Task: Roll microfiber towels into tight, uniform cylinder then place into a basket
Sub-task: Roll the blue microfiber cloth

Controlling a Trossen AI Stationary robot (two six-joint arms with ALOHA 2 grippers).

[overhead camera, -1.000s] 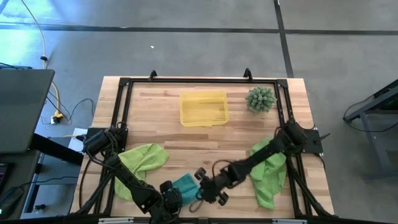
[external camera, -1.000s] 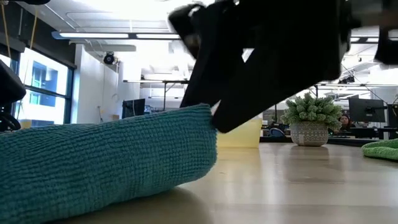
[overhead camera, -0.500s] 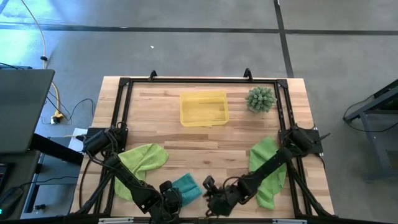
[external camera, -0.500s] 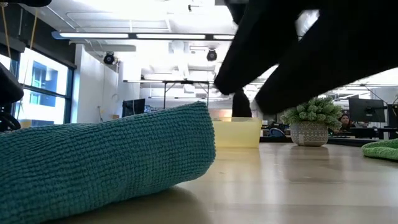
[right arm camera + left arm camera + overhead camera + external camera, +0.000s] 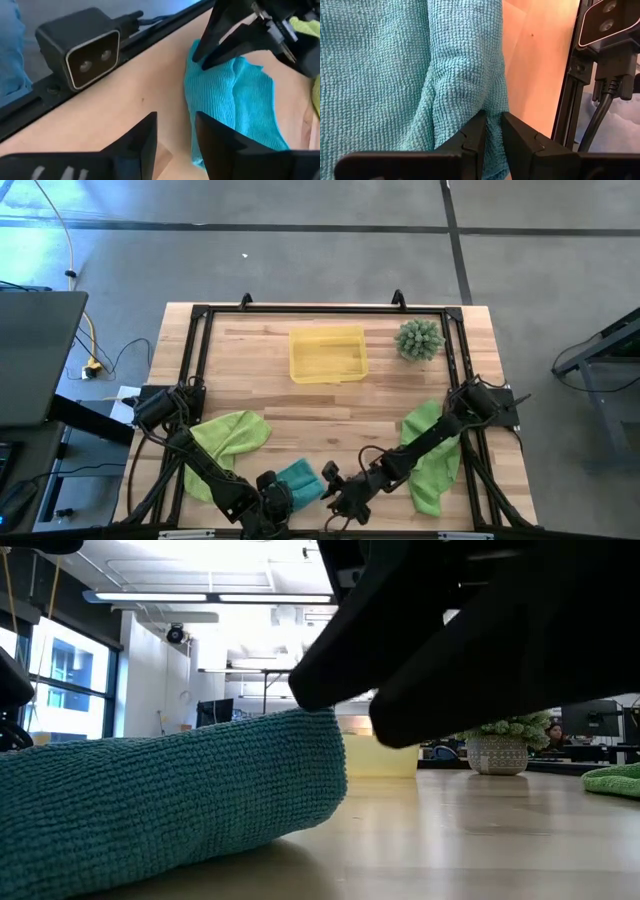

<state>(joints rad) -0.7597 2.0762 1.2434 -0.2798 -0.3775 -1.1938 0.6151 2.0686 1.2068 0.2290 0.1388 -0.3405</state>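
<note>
At the table's near edge, the teal towel (image 5: 299, 479) is pinched by the left gripper (image 5: 492, 131) — the right gripper (image 5: 175, 132), fingers parted and empty, has been drawn back beside it, so rolling remains unfinished.

We see a teal towel (image 5: 395, 65) of knobbly, matt woven cloth; two lime-green towels (image 5: 232, 432) look equally soft and dull; the table (image 5: 380, 395) is smooth pale wood with visible grain; the basket (image 5: 327, 354) is translucent yellow plastic, faintly glossy; the gripper fingers (image 5: 470, 140) are matt black plastic.
</note>
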